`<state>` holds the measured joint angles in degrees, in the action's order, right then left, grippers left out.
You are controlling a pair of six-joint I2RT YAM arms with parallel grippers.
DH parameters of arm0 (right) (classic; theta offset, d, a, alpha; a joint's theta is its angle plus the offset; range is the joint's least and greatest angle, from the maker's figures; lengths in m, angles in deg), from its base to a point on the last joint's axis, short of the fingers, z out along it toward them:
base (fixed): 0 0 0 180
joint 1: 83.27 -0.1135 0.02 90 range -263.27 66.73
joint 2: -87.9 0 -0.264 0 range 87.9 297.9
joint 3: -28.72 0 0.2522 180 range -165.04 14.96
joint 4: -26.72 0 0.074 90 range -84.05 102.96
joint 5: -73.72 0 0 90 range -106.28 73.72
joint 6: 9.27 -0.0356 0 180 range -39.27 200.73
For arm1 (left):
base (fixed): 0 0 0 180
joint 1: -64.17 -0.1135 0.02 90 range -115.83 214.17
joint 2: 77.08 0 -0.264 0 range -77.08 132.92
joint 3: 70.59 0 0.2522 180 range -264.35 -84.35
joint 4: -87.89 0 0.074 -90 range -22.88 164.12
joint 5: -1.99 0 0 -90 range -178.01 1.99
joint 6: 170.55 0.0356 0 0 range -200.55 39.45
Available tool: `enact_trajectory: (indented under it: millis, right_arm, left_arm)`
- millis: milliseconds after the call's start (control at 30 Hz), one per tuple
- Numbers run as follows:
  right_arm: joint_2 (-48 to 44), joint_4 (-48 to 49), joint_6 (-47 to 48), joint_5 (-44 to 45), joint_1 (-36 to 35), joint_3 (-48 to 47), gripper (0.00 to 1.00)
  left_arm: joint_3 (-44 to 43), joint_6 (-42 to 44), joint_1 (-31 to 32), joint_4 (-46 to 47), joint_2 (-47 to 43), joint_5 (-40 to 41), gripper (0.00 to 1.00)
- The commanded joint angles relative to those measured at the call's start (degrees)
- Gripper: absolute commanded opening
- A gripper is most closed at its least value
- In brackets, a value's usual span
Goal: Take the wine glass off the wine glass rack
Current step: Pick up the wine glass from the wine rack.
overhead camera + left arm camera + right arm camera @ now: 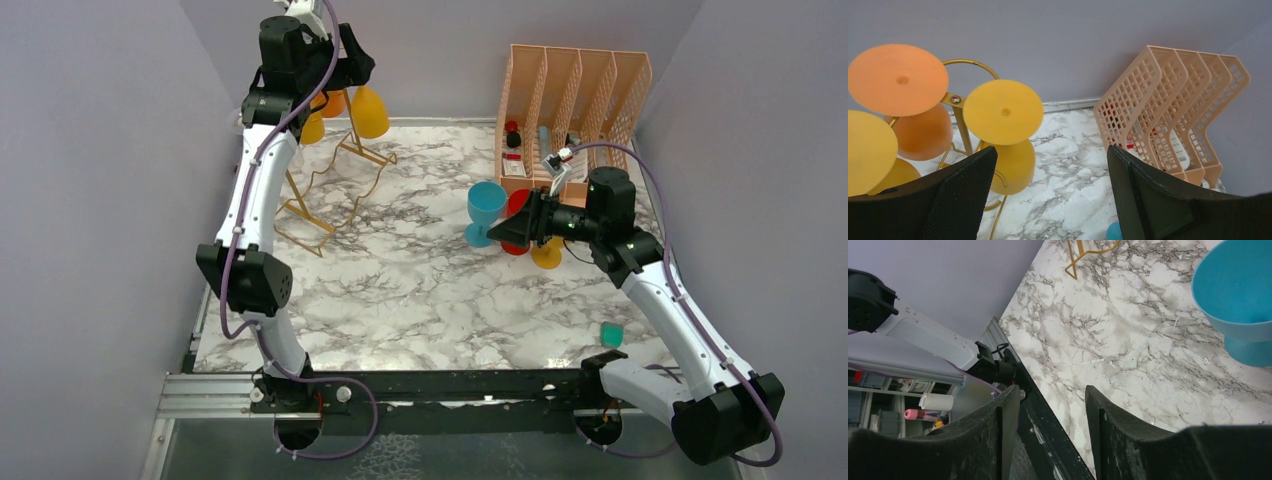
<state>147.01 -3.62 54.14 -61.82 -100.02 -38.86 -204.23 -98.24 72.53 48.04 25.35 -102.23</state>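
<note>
The gold wire wine glass rack [352,140] stands at the back left; its post also shows in the left wrist view [962,127]. Three glasses hang on it upside down: a yellow wine glass [369,113] [1004,111], an orange one [333,103] [897,79] and a second yellow one [312,128] [868,150]. My left gripper [350,62] [1051,150] is open and empty, high up, close to the nearest yellow glass. My right gripper [497,232] [1053,390] is open and empty beside a blue glass [485,210] [1233,295] standing on the table.
A peach lattice file organiser [575,100] [1173,100] stands at the back right with small items inside. A red glass [518,205] and a yellow glass [548,255] stand by the right gripper. A small teal object [611,334] lies near the right arm. Grey walls close three sides.
</note>
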Motion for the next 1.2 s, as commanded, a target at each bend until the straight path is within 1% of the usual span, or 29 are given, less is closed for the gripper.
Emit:
enact_trajectory:
  millis: [0,133,300,433,567,767,867,967,1167]
  right_arm:
    - [-0.6,1.2,-0.3,-1.9,0.3,0.3,0.55]
    - [-0.1,0.7,0.3,-2.4,0.3,-0.3,0.55]
    - [-0.5,0.9,0.1,-2.5,0.3,0.3,0.55]
    - [-0.6,1.0,0.1,-2.5,0.3,0.5,0.55]
    - [-0.4,0.8,0.5,-2.6,0.3,0.3,0.55]
    - [-0.4,1.1,0.5,-2.9,0.3,0.8,0.55]
    - [-0.4,1.1,0.2,-3.0,0.3,0.7,0.55]
    - [-0.5,1.1,0.0,-3.2,0.3,0.6,0.55]
    - [-0.7,1.6,-0.5,-3.2,0.3,0.9,0.55]
  left_arm:
    - [-6.0,-3.2,-2.3,-1.8,5.5,-0.1,0.84]
    - [-9.1,-5.5,-4.2,-1.8,8.5,-0.6,0.82]
    - [-10.0,-6.6,-4.7,-1.8,10.9,-1.2,0.8]
    - [-9.4,-7.9,-4.9,-1.6,12.1,-0.8,0.75]
    - [-10.9,-9.1,-5.1,-1.4,14.3,-2.8,0.69]
    - [-11.6,-10.8,-5.1,-0.9,15.2,-3.4,0.63]
    - [-11.2,-11.2,-5.1,-0.8,15.0,-3.3,0.57]
    - [-10.6,-11.5,-5.2,-0.7,14.3,-2.0,0.53]
    - [-9.5,-12.0,-5.2,-0.6,13.2,-2.0,0.39]
